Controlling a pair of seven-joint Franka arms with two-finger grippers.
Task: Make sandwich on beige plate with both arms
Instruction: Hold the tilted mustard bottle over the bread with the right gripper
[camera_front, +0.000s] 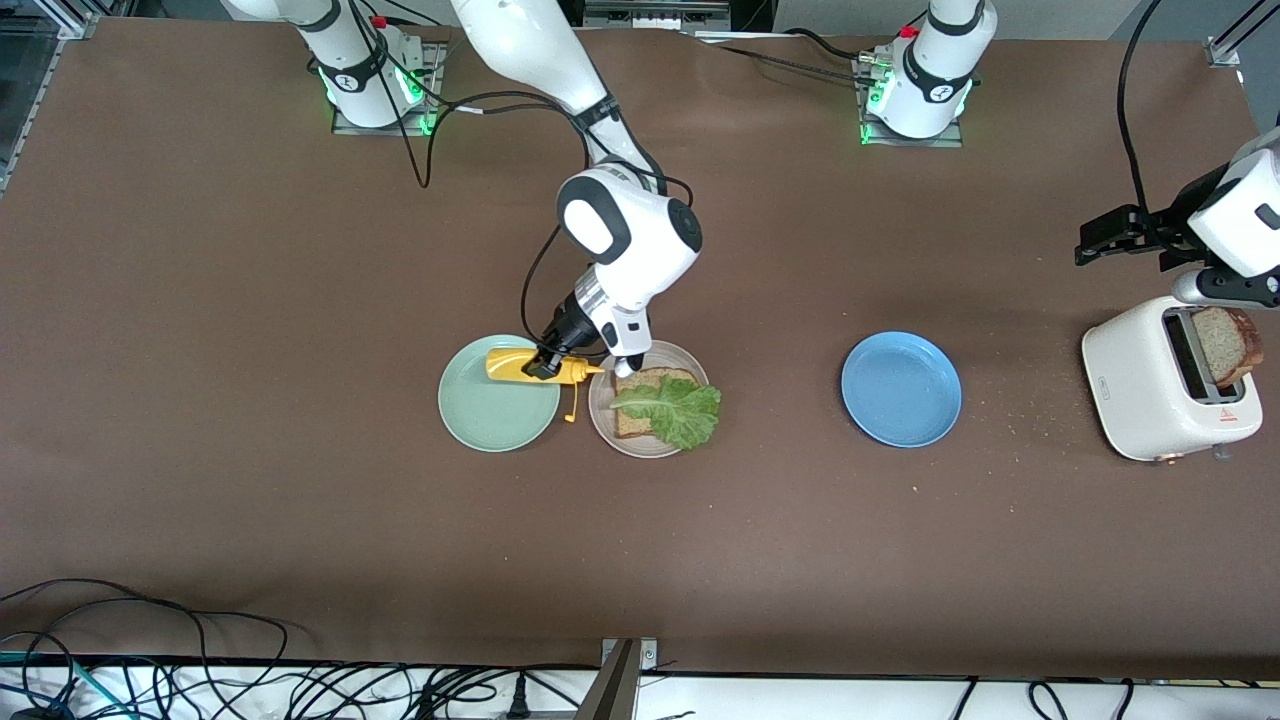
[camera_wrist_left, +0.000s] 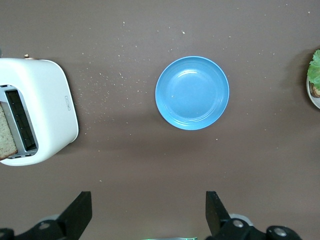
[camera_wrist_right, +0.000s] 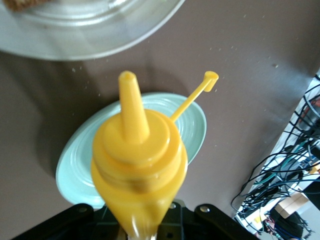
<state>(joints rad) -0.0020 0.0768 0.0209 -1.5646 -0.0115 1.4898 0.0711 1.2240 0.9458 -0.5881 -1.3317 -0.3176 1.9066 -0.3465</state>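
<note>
Right gripper clamps the mustard bottle beside the beige plate; tip the nozzle over the lettuce first. Left gripper idles, fingers apart.

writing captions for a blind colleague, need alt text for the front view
The right gripper holds a yellow mustard bottle sideways over the mint-green plate, nozzle toward the beige plate beside it, where lettuce lies on a bread slice. Toward the left arm's end sit a blue plate and a white toaster holding bread, with the open left gripper above it.
</note>
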